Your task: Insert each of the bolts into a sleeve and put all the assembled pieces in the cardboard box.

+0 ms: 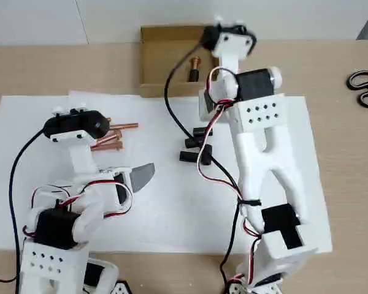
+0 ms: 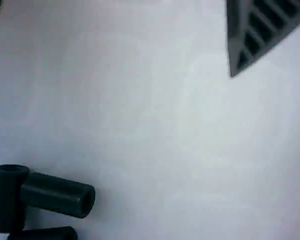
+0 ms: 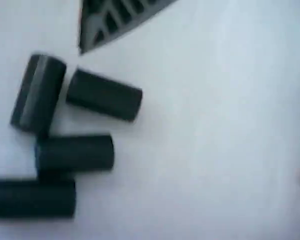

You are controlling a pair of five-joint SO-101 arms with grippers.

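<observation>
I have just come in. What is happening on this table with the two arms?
The two arms are pairing bolts with sleeves. One assembled piece already lies in the cardboard box. The loose copper bolts lie in a small pile on the white paper, near the left gripper. Four black sleeves lie loose on the paper, close to the right gripper. These are not yet assembled.

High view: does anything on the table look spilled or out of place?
Nothing looks damaged. The short black cylindrical sleeves lie jumbled at different angles on the white paper sheet; the copper-coloured bolts sit loosely piled.
</observation>
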